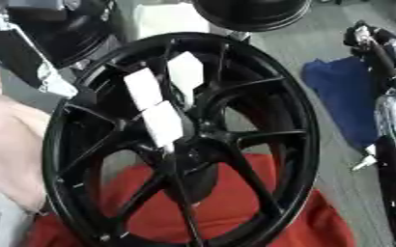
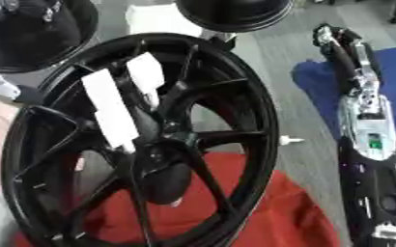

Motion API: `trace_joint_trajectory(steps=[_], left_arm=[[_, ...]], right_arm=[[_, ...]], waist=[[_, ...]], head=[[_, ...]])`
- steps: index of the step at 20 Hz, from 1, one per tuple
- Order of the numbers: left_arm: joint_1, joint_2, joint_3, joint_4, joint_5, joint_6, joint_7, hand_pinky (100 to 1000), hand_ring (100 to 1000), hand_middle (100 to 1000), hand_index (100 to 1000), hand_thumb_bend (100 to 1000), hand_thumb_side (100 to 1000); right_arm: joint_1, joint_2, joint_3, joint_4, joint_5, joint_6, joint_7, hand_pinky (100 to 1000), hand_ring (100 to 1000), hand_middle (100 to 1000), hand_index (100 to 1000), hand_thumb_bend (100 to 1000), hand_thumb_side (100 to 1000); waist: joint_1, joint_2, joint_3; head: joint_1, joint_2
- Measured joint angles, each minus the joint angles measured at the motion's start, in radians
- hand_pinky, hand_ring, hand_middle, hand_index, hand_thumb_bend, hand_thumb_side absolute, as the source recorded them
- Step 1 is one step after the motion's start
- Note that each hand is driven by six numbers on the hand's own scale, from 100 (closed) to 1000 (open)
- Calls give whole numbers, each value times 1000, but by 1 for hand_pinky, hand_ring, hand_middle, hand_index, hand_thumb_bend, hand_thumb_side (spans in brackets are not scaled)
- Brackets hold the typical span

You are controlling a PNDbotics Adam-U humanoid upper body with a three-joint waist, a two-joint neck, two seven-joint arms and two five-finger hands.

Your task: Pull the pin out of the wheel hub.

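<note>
A black spoked wheel [image 1: 269, 96] lies flat on a red cloth [image 1: 244, 212], its hub [image 2: 163, 129] near the middle. My left arm comes in from the upper left. My left hand [image 1: 144, 89] lies at the rim's upper left, its white fingers [image 2: 108, 106] straight and pointing down to the right, well short of the hub. I cannot make out the pin at the hub. A small white stub [image 2: 289, 140] shows beside the rim's right edge. My right arm runs up the right side, and its hand [image 2: 341, 41] is dark and far from the wheel.
A second black wheel [image 1: 252, 12] stands behind, at the top. A blue cloth [image 1: 345, 96] lies on the grey floor at the right. A white box [image 2: 159, 19] sits at the back. A pink cloth lies at the left edge.
</note>
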Motion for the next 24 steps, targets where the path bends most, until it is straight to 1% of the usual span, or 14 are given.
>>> trace_joint_trajectory(steps=[1,3,9,16,20,24], left_arm=[[0,-3,-4,4,1,-2,2,793,764,745,789,528,193],[-1,-7,-10,11,4,-5,5,792,764,749,789,531,178],[-6,-16,-20,28,2,-13,13,791,762,749,780,510,104],[-6,-25,-29,50,-11,-17,17,788,757,742,770,460,100],[-4,-34,-41,71,-16,-17,17,783,745,720,750,411,100],[2,-41,-56,89,-22,-14,14,780,739,704,738,393,100]], right_arm=[[-1,1,1,-1,0,0,1,921,799,670,659,100,552],[-7,2,6,-4,0,-1,4,921,799,670,659,100,552],[-12,9,16,-9,0,-5,14,921,799,670,658,100,552],[-24,18,25,-15,0,-6,23,921,798,668,657,100,551],[-26,19,32,-17,0,-6,27,920,796,666,655,100,550],[-31,20,36,-20,0,-7,26,919,794,663,655,100,549]], waist=[[0,2,-4],[0,6,-11],[3,16,-29],[9,23,-46],[11,28,-53],[13,32,-56]], head=[[5,-3],[15,-8],[39,-23],[53,-28],[56,-28],[59,-28]])
